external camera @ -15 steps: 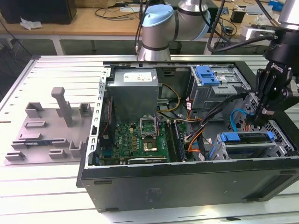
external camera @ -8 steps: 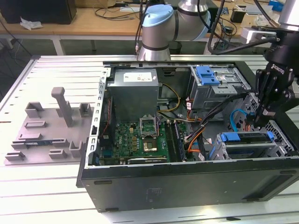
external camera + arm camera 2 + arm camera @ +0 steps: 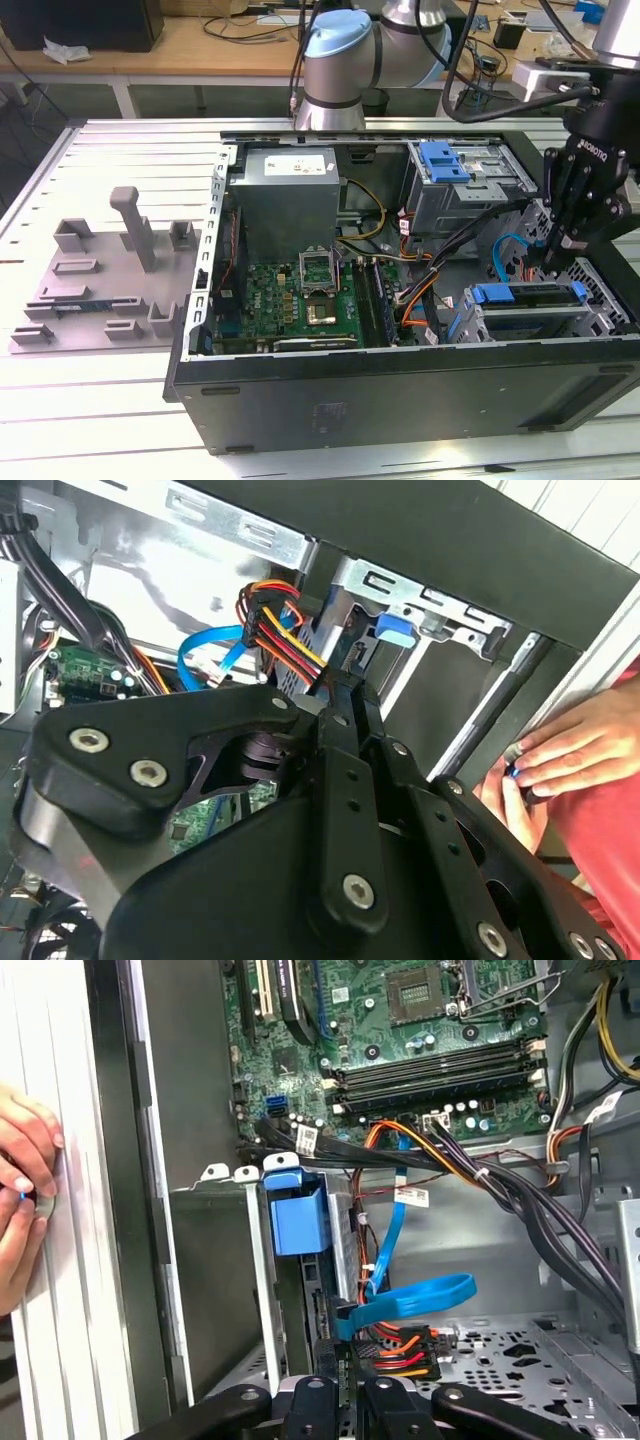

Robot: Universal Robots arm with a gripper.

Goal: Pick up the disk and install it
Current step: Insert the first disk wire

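While the gripper [image 3: 552, 258] hangs over the drive corner, the disk [image 3: 527, 295] sits slotted on edge in its bay.
Fingers pressed together, nothing seen between them, tips near the disk's blue frame. Bay lies at the exterior view's right end of the open computer case [image 3: 300, 400], by its near wall. A blue cable [image 3: 410, 1298] loops beside the disk. A person's hand [image 3: 22, 1195] rests on the table [image 3: 100, 420] just outside the case.

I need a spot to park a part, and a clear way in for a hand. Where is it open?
Bare table lies in front of the grey fixture plate, at the exterior view's left of the computer case. Inside, the perforated case floor beside the blue cable is bare. Crowded: the cables between motherboard and gripper.
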